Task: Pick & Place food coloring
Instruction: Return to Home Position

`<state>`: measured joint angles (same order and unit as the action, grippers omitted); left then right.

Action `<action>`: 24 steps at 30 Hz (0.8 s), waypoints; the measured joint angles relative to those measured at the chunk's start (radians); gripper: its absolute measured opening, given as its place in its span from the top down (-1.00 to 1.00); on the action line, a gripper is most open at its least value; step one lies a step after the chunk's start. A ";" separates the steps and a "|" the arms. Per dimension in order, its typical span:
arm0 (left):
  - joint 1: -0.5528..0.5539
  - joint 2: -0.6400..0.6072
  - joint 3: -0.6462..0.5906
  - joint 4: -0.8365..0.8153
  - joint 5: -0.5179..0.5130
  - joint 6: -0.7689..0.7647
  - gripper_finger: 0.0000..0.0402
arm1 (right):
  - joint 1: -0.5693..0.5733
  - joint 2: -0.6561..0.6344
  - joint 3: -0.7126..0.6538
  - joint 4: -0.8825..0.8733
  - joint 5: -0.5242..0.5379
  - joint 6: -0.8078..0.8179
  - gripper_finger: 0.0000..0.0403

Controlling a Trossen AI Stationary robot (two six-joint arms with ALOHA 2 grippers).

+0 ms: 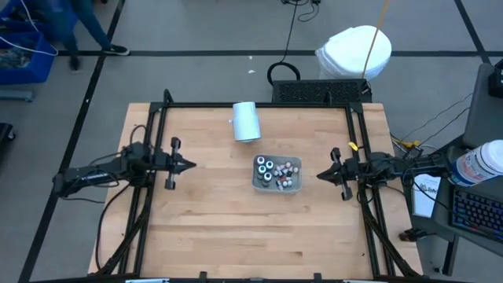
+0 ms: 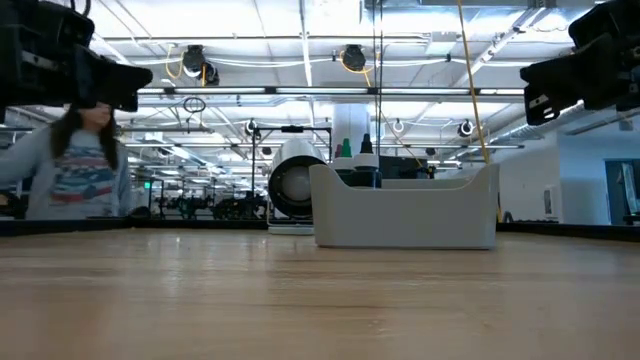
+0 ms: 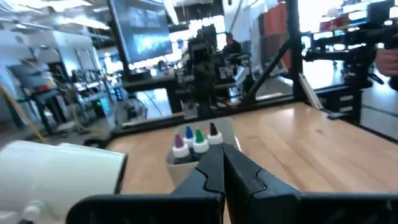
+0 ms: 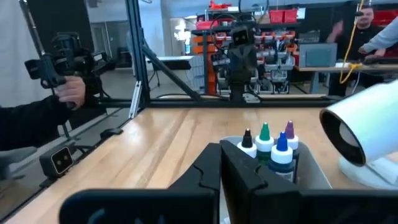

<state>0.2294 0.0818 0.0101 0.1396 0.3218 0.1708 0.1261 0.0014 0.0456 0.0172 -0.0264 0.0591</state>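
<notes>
The food coloring bottles [image 1: 275,172] stand and lie inside a grey rectangular tray [image 1: 256,184] in the middle of the table. Their coloured tips [image 4: 268,142] poke above the tray's wall [image 2: 400,215]. My left gripper [image 1: 191,164] is shut, held level above the table's left side, pointing toward the tray and well short of it. My right gripper [image 1: 320,174] is shut too, level above the right side, pointing at the tray from the opposite side. Neither touches anything.
A white cylinder [image 1: 246,121] lies on its side on the table beyond the tray, toward the far edge. A black frame [image 1: 259,104] runs around the table's edges. A person [image 2: 75,165] stands beyond the table.
</notes>
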 joint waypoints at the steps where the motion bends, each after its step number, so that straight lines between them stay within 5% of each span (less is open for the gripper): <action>1: -0.006 -0.012 0.000 -0.004 -0.014 0.005 1.00 | 0.000 0.000 0.000 -0.010 0.001 0.004 1.00; 24: -0.051 -0.063 0.002 -0.099 -0.164 -0.046 0.99 | 0.000 0.001 -0.004 0.000 0.080 -0.083 1.00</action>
<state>0.1780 0.0193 0.0116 0.0403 0.1577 0.1244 0.1261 0.0021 0.0418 0.0167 0.0537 -0.0235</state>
